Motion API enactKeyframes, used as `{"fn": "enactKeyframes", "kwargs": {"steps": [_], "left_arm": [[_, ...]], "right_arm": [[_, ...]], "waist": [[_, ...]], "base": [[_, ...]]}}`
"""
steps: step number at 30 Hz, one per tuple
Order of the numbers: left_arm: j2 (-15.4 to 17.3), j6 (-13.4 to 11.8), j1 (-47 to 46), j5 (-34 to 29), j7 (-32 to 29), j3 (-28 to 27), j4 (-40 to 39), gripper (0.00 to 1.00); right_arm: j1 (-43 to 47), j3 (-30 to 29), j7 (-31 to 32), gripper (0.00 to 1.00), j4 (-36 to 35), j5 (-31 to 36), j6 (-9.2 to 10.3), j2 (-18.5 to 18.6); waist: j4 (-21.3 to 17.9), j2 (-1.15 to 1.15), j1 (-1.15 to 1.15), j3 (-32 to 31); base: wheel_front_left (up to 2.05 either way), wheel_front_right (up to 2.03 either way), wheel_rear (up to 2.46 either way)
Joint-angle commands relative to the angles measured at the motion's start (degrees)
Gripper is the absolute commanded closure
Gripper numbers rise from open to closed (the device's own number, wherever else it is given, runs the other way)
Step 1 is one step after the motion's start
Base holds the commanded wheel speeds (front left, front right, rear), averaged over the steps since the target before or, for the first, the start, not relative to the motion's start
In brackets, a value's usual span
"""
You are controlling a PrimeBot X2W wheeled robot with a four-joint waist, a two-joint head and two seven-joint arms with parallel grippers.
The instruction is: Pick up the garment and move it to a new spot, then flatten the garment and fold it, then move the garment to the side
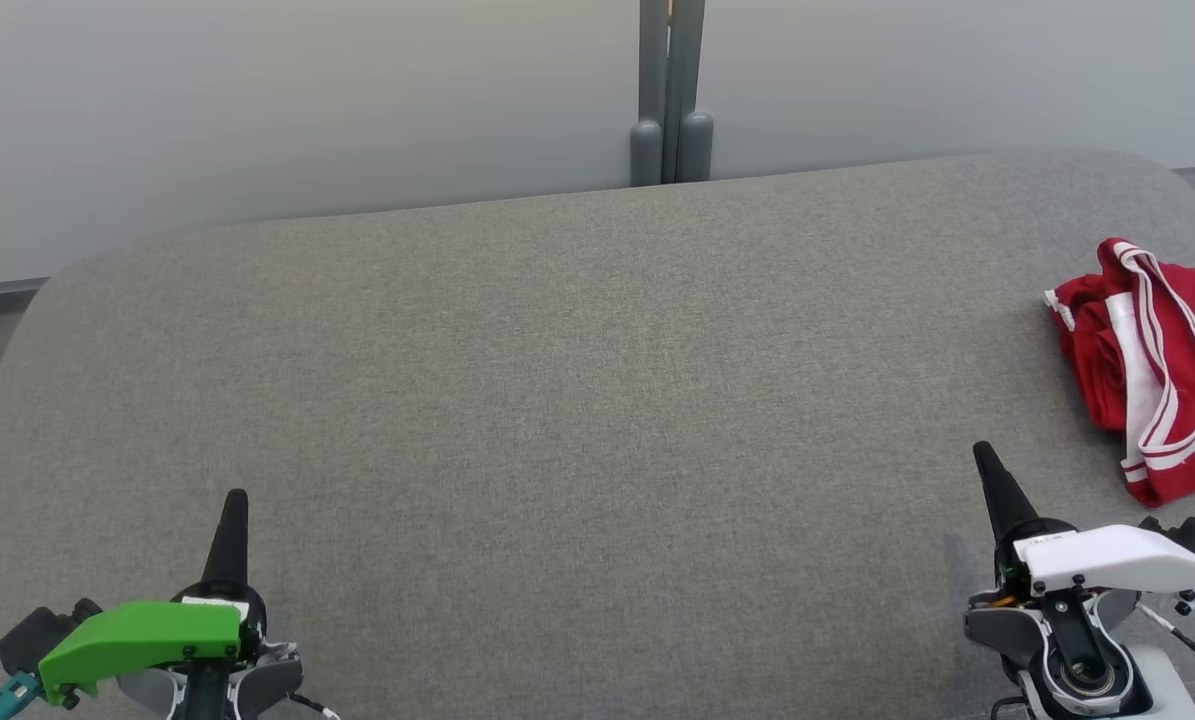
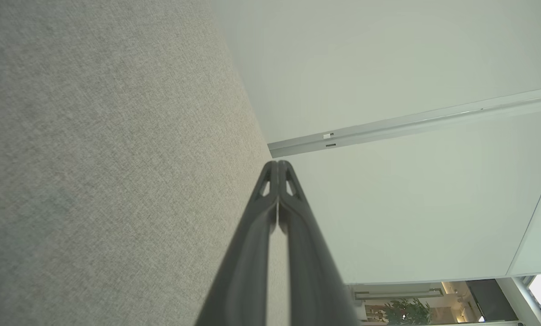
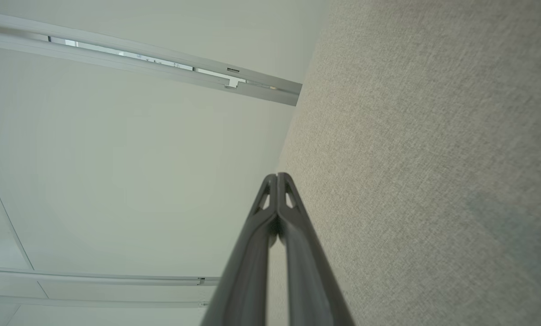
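Garment [image 1: 1147, 370] is in neither of my grippers. The left gripper [image 1: 236, 497] has its two dark fingers pressed together into one point, and it pinches nothing; in the left wrist view the fingers [image 2: 250, 262] meet at their tips over the grey padded surface [image 1: 557, 400]. The right gripper [image 1: 984, 452] is the same: fingers pressed together, nothing between them. Both hang low over the surface; neither touches it.

From the head view I get a green cover [image 1: 142, 635] on the left wrist and a white cover [image 1: 1117, 555] on the right one. The head view also gives me the garment: red with white stripes, folded into a compact bundle at the right edge of the surface, a little beyond the right gripper and apart from it. Behind the surface stands a grey post [image 1: 669, 100].

The left wrist view adds a green plant [image 2: 404, 312] in a room further off. The right wrist view adds a metal rail [image 3: 161, 59] with a small dark label [image 3: 233, 70], too small for me to read.
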State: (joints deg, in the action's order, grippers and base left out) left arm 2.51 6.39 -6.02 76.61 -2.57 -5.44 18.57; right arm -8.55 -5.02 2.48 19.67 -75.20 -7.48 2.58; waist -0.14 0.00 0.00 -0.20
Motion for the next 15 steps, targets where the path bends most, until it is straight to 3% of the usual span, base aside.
{"fn": "enactKeyframes", "kwargs": {"steps": [1,15], "left_arm": [[0.5,0.4,-1.3,1.9,-0.5,-0.3,-0.7,1.00],[0.5,0.8,-1.8,8.6,-2.3,-1.0,-1.8,1.00]], "right_arm": [[0.1,-0.3,0.5,1.00,-0.8,-1.8,-0.03,0.4],[0.3,-0.9,2.3,1.00,-2.3,-9.1,-0.03,0.4]], "waist": [[0.0,0.00,0.00,0.0],[0.1,0.00,0.00,0.2]], "base": [[0.00,0.00,0.00],[0.00,0.00,0.00]]}}
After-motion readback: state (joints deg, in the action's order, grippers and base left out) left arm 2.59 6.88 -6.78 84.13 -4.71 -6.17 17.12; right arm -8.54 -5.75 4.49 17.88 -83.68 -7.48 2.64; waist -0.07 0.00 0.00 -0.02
